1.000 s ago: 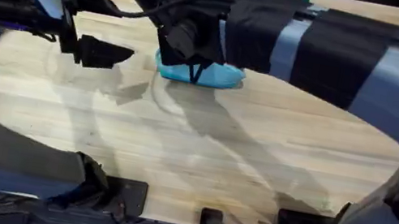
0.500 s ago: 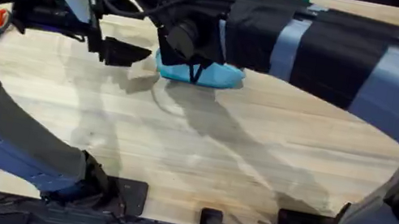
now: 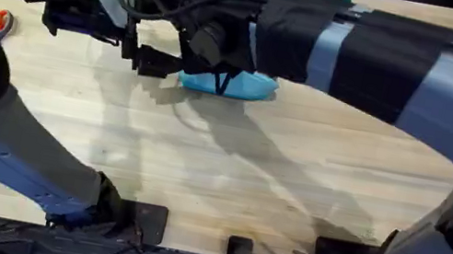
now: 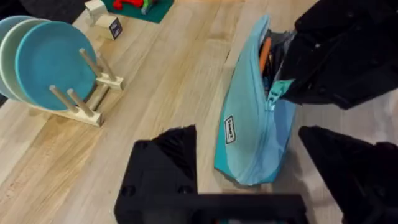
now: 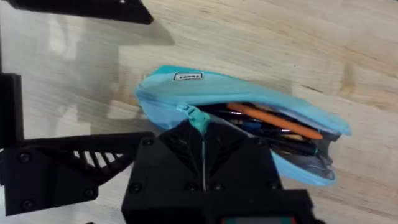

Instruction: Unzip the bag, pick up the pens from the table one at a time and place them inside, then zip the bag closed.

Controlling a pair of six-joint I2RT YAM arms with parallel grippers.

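The large light wooden plank table carried a light blue soft fabric pencil pouch, standing upright with its zipper open. Well apart from it stood round teal plates in a wooden rack.

The black two-finger left gripper is wide open, arm stretched fwd. The black right gripper is pinched tight, arm reaching across.

Soft matt cloth bag stands on the table of pale, smooth, grained wood
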